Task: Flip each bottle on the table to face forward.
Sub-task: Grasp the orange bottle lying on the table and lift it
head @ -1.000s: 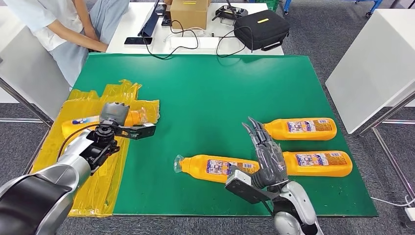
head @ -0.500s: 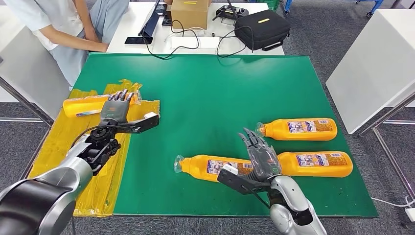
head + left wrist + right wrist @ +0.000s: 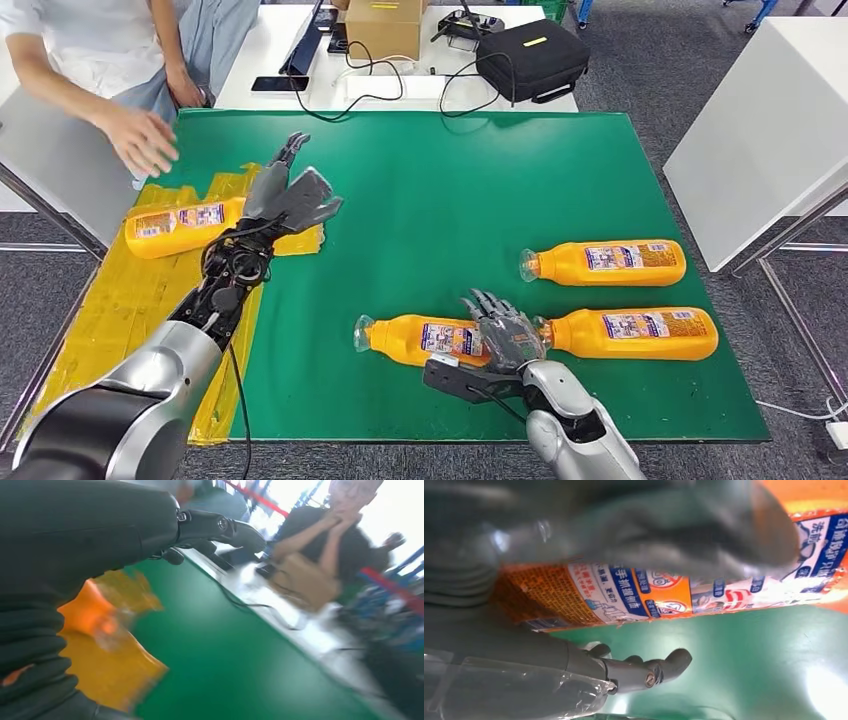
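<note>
Resting spread fingers on the near orange plastic bottle (image 3: pixel 430 340) at six o'clock, the right hand (image 3: pixel 505 335) grips nothing yet and must close to roll it, while the left hand (image 3: pixel 285 195) hovers open and empty at ten o'clock.

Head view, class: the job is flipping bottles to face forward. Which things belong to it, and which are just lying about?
Job:
four orange bottles: on yellow sheet, under right hand, near right, far right
left hand
right hand

Lying about:
cardboard box
black case
phone
</note>
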You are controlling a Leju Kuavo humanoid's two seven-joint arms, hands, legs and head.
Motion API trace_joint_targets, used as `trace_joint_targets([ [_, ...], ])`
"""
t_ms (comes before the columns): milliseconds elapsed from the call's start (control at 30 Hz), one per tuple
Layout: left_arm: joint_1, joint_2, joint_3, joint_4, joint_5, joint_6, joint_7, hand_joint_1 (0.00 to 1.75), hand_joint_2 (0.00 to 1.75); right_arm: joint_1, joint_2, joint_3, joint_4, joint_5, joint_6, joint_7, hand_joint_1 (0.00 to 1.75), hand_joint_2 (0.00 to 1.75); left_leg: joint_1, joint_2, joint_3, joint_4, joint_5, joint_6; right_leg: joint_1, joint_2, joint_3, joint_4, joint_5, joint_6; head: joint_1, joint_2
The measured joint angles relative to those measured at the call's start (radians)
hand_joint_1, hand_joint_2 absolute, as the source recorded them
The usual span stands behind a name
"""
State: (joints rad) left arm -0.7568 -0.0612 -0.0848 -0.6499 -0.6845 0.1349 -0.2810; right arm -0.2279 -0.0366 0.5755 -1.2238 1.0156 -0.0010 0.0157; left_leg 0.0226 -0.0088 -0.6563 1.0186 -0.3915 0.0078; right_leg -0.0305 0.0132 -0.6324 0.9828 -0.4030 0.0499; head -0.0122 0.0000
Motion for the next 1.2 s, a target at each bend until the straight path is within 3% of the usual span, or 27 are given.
trace_joint_targets([
  [100, 0.063, -0.001, -0.012, -0.142, 0.132, -0.049, 0.001, 0.00, 1.75, -0.025, 0.006, 0.014, 0.051, -0.007, -0.001, -0.008, 0.00, 0.00, 0.001, 0.001, 0.003, 0.000, -0.001, -0.001, 0.000, 0.001, 0.002, 0.000, 0.000, 0.000, 0.000, 0.000],
  [233, 0.105, -0.001, -0.031, -0.256, 0.166, -0.062, 0.001, 0.00, 1.75, -0.047, 0.013, 0.025, 0.094, -0.010, -0.001, -0.009, 0.00, 0.00, 0.001, 0.003, 0.010, 0.000, -0.004, -0.003, 0.001, 0.004, 0.007, -0.001, -0.002, -0.002, 0.000, 0.000],
  [300, 0.114, -0.001, -0.042, -0.289, 0.182, -0.067, -0.003, 0.00, 1.75, -0.051, 0.016, 0.028, 0.111, -0.005, 0.000, -0.001, 0.02, 0.87, 0.001, 0.004, 0.013, 0.000, -0.005, -0.003, 0.001, 0.004, 0.009, -0.001, -0.002, -0.003, 0.000, 0.000],
  [367, 0.120, -0.001, -0.059, -0.319, 0.200, -0.071, -0.005, 0.00, 1.75, -0.054, 0.021, 0.030, 0.134, 0.011, 0.001, 0.016, 0.80, 1.75, 0.001, 0.004, 0.016, 0.000, -0.005, -0.003, 0.001, 0.004, 0.012, -0.001, -0.002, -0.003, 0.000, 0.000],
  [433, 0.131, -0.001, -0.081, -0.350, 0.217, -0.071, -0.004, 0.00, 1.75, -0.059, 0.029, 0.033, 0.161, 0.039, -0.007, 0.036, 1.65, 1.75, 0.001, 0.004, 0.019, 0.000, -0.004, -0.003, 0.001, 0.005, 0.015, -0.001, -0.002, -0.004, 0.000, 0.000],
  [467, 0.138, -0.001, -0.093, -0.369, 0.226, -0.071, -0.003, 0.00, 1.75, -0.062, 0.033, 0.034, 0.176, 0.056, -0.014, 0.046, 1.74, 1.75, 0.001, 0.005, 0.021, 0.000, -0.005, -0.003, 0.002, 0.005, 0.017, -0.001, -0.002, -0.004, 0.000, 0.000],
  [733, 0.198, -0.001, -0.156, -0.497, 0.268, -0.071, 0.004, 0.00, 1.75, -0.074, 0.064, 0.032, 0.244, 0.139, -0.048, 0.083, 1.75, 1.75, 0.001, 0.010, 0.036, -0.001, -0.014, -0.002, 0.002, 0.011, 0.020, -0.002, -0.007, -0.003, 0.000, 0.000],
  [1200, 0.260, -0.006, -0.175, -0.584, 0.266, -0.075, 0.009, 0.00, 1.75, -0.072, 0.086, -0.006, 0.256, 0.180, -0.067, 0.081, 1.75, 1.75, 0.001, 0.009, 0.039, -0.001, -0.011, -0.003, 0.002, 0.011, 0.032, -0.002, -0.007, -0.003, 0.000, 0.000],
])
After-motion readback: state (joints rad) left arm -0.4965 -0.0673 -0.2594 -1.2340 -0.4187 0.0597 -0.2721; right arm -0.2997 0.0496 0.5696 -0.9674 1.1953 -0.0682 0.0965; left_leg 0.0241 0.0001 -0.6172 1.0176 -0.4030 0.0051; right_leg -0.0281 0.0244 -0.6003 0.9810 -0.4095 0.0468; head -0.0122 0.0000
